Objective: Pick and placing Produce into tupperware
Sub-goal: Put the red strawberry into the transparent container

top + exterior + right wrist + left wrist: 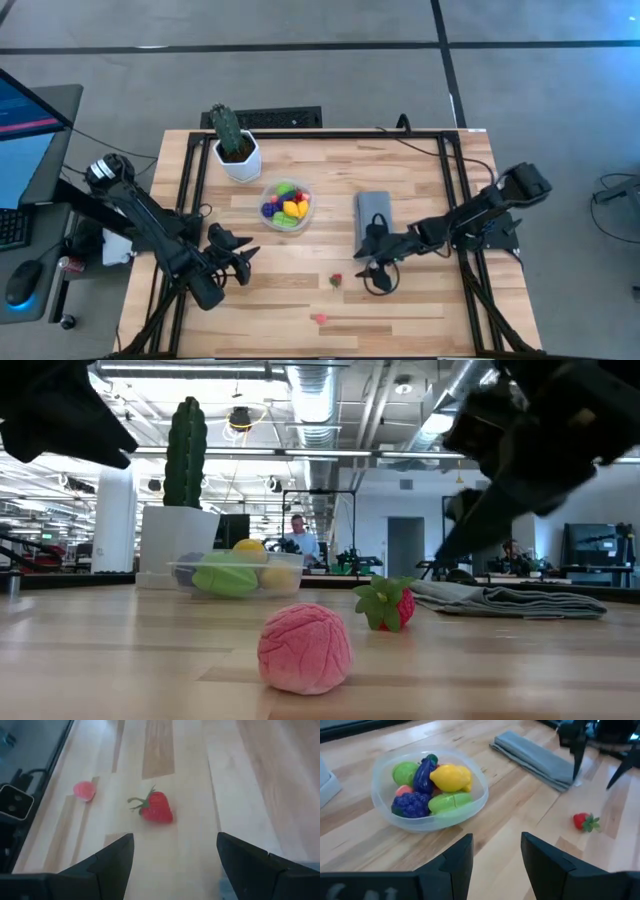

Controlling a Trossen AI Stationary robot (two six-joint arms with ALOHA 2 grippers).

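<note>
The tupperware (286,205) is a clear round bowl resting on its base at mid-table, holding yellow, green, purple and red produce (437,785). Two pieces lie on the wood outside it: a red strawberry (336,281) with a green leafy top (156,807) and a pink piece (319,319) nearer the table's near edge (305,648). My right gripper (373,264) is open, just right of the strawberry and above the table, with the strawberry ahead of its fingers (175,847). My left gripper (236,256) is open, on the near-left side of the bowl (496,850), touching nothing.
A folded grey cloth (373,215) lies flat right of the bowl, under the right arm. A green cactus in a white pot (237,150) stands behind the bowl near the far edge. Black frame rails run along the table's left and right sides. Bare wood lies around the strawberry.
</note>
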